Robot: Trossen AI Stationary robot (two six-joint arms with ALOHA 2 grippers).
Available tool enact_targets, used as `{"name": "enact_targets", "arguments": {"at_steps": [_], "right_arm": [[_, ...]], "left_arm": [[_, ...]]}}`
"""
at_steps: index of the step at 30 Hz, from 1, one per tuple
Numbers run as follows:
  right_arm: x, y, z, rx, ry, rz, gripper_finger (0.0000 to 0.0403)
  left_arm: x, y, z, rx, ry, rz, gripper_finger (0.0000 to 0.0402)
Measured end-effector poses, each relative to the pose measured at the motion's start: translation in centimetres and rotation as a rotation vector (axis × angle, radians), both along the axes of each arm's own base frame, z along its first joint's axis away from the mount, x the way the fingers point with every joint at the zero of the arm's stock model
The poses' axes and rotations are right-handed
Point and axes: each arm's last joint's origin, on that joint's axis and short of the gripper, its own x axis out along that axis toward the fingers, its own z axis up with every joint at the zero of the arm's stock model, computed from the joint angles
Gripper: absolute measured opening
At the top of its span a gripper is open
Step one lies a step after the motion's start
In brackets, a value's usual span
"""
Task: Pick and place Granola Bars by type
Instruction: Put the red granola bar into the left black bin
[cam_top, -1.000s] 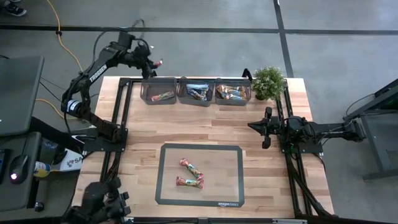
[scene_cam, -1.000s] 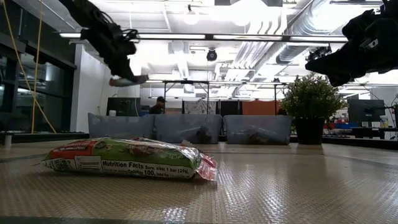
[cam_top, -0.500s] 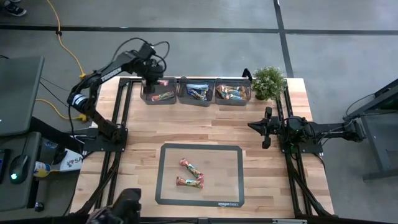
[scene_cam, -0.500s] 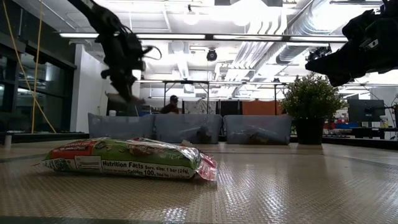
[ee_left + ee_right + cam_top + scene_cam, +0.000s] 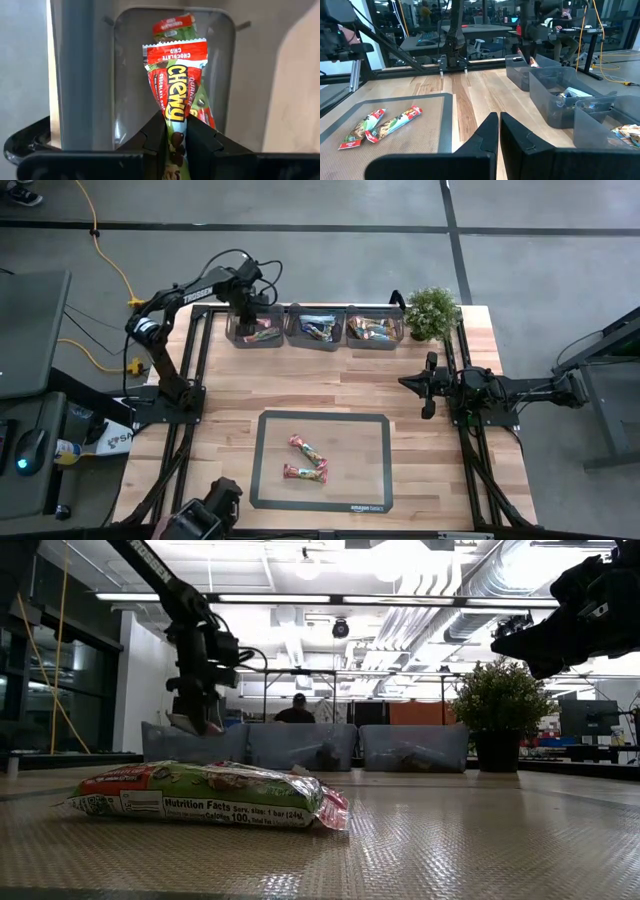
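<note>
High cam straight down; low cam table-level; both share bins (image 5: 315, 328) (image 5: 305, 747), plant (image 5: 431, 310) (image 5: 498, 700).

- Red bar (image 5: 176, 95): lower end hidden between the left gripper (image 5: 174, 142) fingers.
- Second bar (image 5: 172, 25) in the bin (image 5: 82, 75): mostly covered by the first.
- Middle bin (image 5: 316, 327) and the bin nearest the plant (image 5: 374, 328), at the tabletop's far edge: contents too small to identify.
- Left arm's base: in full sight at the table's left side in the high view.
</note>
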Motion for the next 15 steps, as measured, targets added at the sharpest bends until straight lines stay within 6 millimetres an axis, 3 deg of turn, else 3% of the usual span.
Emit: {"name": "enact_targets", "arguments": {"at_steps": [11,15], "right_arm": [[0.0,0.0,0.0,0.0,0.0,0.0,0.0],[0.0,0.0,0.0,0.0,0.0,0.0,0.0]], "left_arm": [[1.3,-0.1,-0.3,0.003,-0.053,0.018,0.0055],[1.3,-0.1,-0.3,-0.012,-0.063,0.037,0.0083]]}}
